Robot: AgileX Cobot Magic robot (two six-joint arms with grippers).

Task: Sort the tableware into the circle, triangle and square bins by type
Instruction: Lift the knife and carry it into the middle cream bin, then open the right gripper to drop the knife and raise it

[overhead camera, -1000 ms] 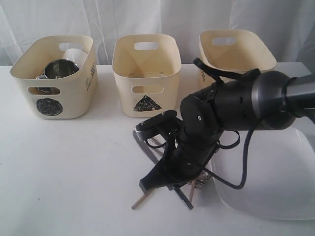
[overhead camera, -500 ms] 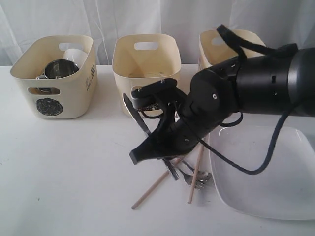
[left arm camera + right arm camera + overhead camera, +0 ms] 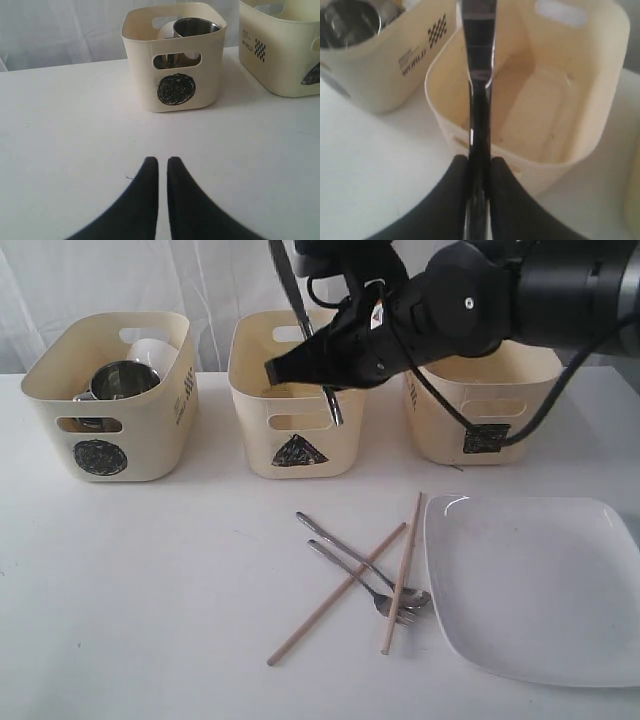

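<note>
My right pincer (image 3: 479, 162): matt black plastic fingers. Knife (image 3: 479, 75) I hold: polished steel, mirror-bright. Left pincer (image 3: 162, 161): same matt black.

Circle bin (image 3: 150, 440), triangle bin (image 3: 252, 410), square bin (image 3: 440, 435): smooth cream plastic, faint sheen; symbols in dull black scribble.

Mug (image 3: 122, 378): shiny steel. Spoon (image 3: 335, 539), fork (image 3: 340, 567): bright steel. Two chopsticks (image 3: 335, 596): bare matt wood.

Plate (image 3: 540, 580): glossy white; I can't tell ceramic from plastic.

Surface (image 3: 150, 570): flat matt white. Curtain (image 3: 100, 280): white cloth.

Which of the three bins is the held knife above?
The triangle bin, the middle one; the right gripper holds the knife over it.
</note>
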